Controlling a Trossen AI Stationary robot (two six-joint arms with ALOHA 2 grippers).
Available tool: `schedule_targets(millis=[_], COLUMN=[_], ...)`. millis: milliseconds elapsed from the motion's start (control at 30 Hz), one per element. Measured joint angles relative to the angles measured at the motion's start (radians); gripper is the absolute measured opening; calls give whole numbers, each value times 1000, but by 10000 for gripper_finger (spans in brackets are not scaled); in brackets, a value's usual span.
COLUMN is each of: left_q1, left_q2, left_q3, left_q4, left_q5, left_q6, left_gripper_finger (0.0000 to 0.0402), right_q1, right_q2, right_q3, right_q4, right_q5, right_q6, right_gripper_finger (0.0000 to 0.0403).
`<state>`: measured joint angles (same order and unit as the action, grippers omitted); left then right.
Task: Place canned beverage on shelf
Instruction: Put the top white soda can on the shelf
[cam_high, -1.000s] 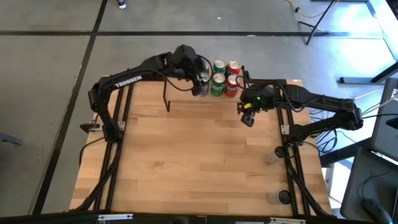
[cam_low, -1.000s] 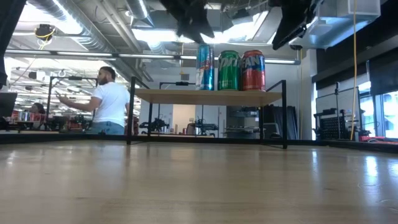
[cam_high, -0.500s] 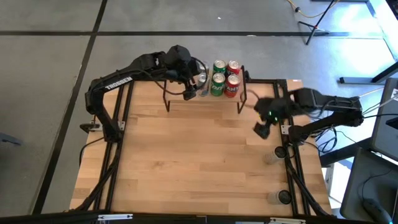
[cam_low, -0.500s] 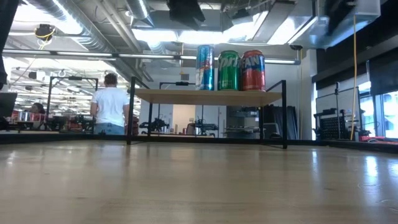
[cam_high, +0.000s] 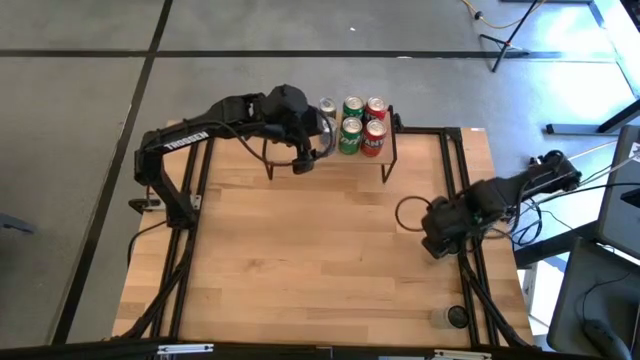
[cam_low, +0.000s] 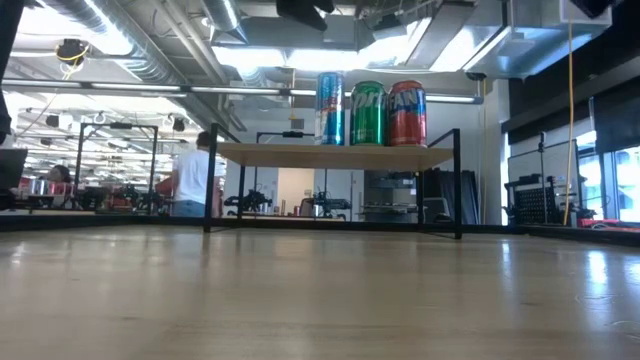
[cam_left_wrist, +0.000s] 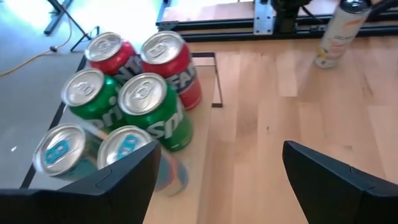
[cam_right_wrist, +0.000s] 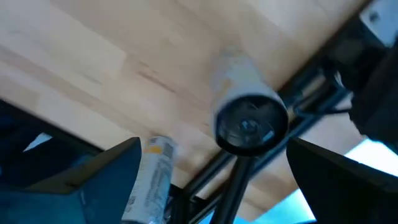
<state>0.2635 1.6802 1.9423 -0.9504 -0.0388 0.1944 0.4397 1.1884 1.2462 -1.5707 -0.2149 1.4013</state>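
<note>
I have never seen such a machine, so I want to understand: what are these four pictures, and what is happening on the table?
It is a robot with two dark arms at a wooden table. One camera looks down from above, one looks level across the tabletop, and one sits on each wrist. Six drink cans stand on a small shelf. The left tool is open and empty near them. The right tool is open above another light can at the table's right edge. Nothing is held.
</note>
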Motion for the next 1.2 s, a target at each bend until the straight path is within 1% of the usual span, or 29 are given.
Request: schedule_targets(millis=[133,200,367,467,600,700,767,900,1000,1067,1200], left_q1=[-17,-25,-48,-61,-81,-104,-121,-162,-208,-242,-316], left_q2=[0,0,0,0,0,0,-1,-29,-61,-83,-131], left_q3=[0,0,0,0,0,0,0,0,1,0,-12], left_q4=[0,-2,-3,-5,-8,-9,-15,-86,-164,-233,-314], left_q5=[0,0,0,0,-2,-1,0,-1,0,0,4], left_q6=[0,-1,-29,-67,-111,-149,-207,-320,-374,-376,-341], left_gripper_finger=[324,324,324,324,324,324,324,324,324,324,324], right_q1=[52,73,78,78,78,78,78,78,76,66,18], right_q2=[0,0,-4,-16,-19,-18,-16,-18,-12,-9,10], right_q3=[-53,-85,-190,-261,-338,-362,-364,-359,-334,-302,-221], right_q4=[2,2,12,78,173,195,201,214,268,305,355], right_q5=[6,16,48,66,66,67,71,79,115,140,206], right_q6=[86,101,88,54,-31,-107,-163,-322,-474,-558,-687], right_gripper_finger=[389,389,389,388,381,354,320,232,228,228,228])
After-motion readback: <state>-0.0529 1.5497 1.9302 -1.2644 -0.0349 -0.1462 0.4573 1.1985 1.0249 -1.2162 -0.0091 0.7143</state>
